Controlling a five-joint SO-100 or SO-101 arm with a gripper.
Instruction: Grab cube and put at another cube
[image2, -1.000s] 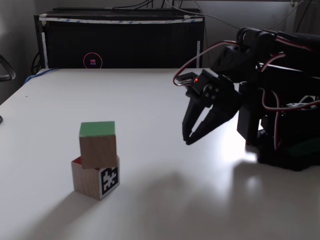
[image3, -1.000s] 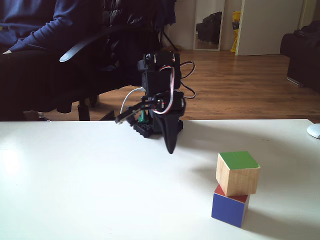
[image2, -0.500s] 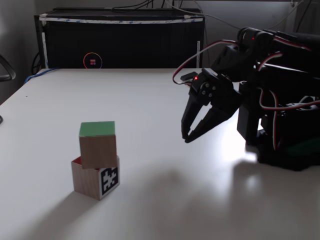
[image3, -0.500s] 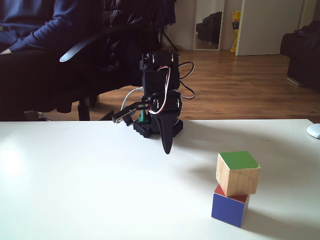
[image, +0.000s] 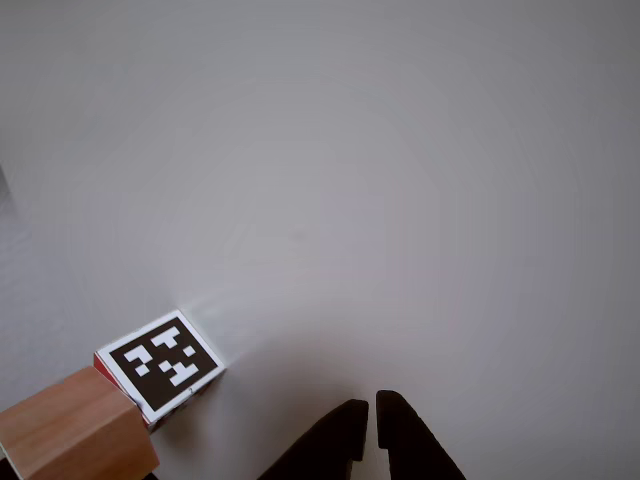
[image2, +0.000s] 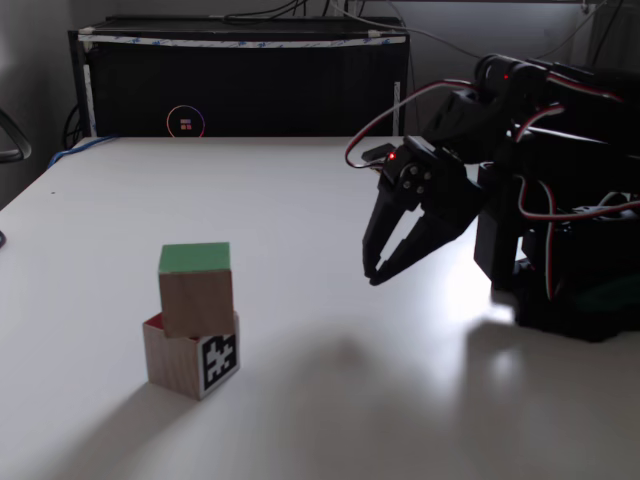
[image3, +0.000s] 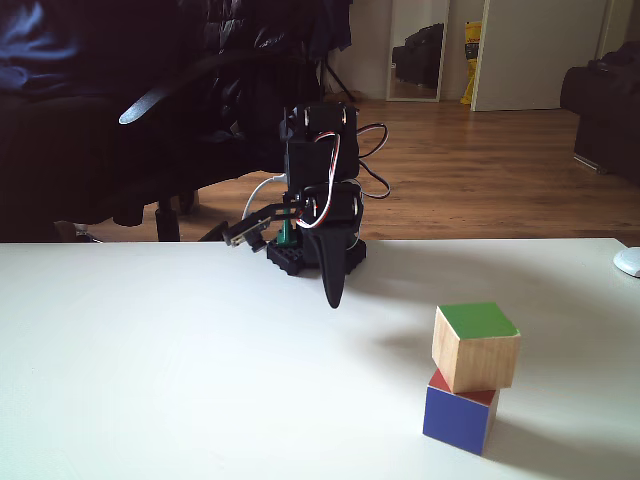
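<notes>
Cube rests atop another cube — pixel marker only, no readable writing. Gripper empty, fingertips nearly together, well apart.

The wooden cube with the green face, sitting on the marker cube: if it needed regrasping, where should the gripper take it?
Probably from above, fingers closing on two opposite bare-wood side faces of the wooden cube, near its upper half. It rests skewed on the marker cube, so a sideways push could topple it. The gripper hangs apart with nothing in it, jaws nearly together, and would need to open wider.
</notes>
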